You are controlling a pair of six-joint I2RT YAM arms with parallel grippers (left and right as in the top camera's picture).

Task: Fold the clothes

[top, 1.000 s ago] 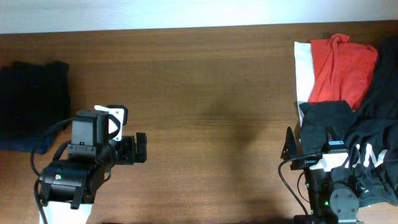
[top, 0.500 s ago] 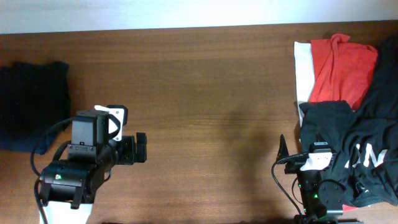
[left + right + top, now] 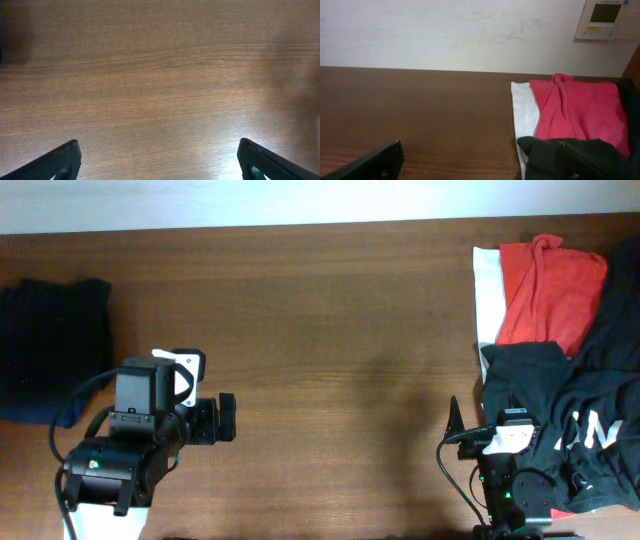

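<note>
A heap of black cloth [image 3: 525,370] lies at the table's right edge, and part of it carries white lettering [image 3: 600,425]. I cannot pick out plain black shorts in it. The heap's near corner shows in the right wrist view [image 3: 550,155]. My right gripper [image 3: 488,422] is open at the heap's left edge; in its wrist view [image 3: 485,167] the left finger is over bare wood and the right finger over black cloth. My left gripper [image 3: 226,418] is open and empty over bare wood [image 3: 160,170].
A red garment [image 3: 548,285] lies on a white one [image 3: 486,290] at the back right, both also in the right wrist view, red [image 3: 580,107] and white [image 3: 525,110]. A folded dark navy garment [image 3: 50,345] lies at the far left. A wall panel [image 3: 605,17] hangs behind.
My right arm has shifted slightly left and toward the table's front, and the black cloth by it has not moved. It has held still for the last half second. The left arm is unmoved.
</note>
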